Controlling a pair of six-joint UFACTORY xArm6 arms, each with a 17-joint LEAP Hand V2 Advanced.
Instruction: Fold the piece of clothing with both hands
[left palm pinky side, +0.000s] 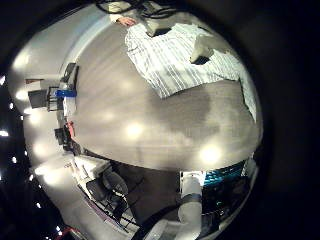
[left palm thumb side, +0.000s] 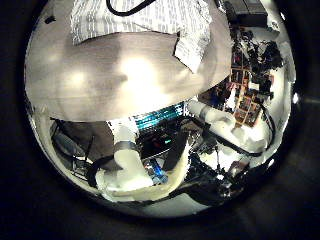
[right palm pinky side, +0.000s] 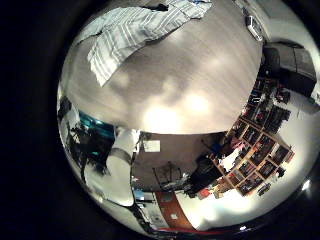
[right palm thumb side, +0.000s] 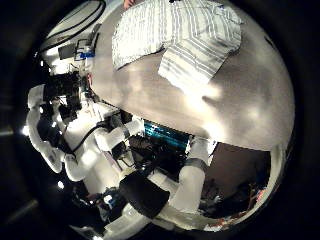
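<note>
Out in front of both palms, well apart from either robot hand, the white, dark-striped fabric shirt (right palm thumb side: 178, 38) lies spread flat on the pale wood-grain surface (right palm thumb side: 240, 100). The left hand's fingers show, spread apart; the right hand's do not, so their state cannot be told. Which is nearer, and the shirt's long axis, are unclear.

White arm (right palm thumb side: 190, 185) below the palm (fingers unseen); second arm (left palm thumb side: 130, 165) likewise, but with fingers seen spread apart
</note>
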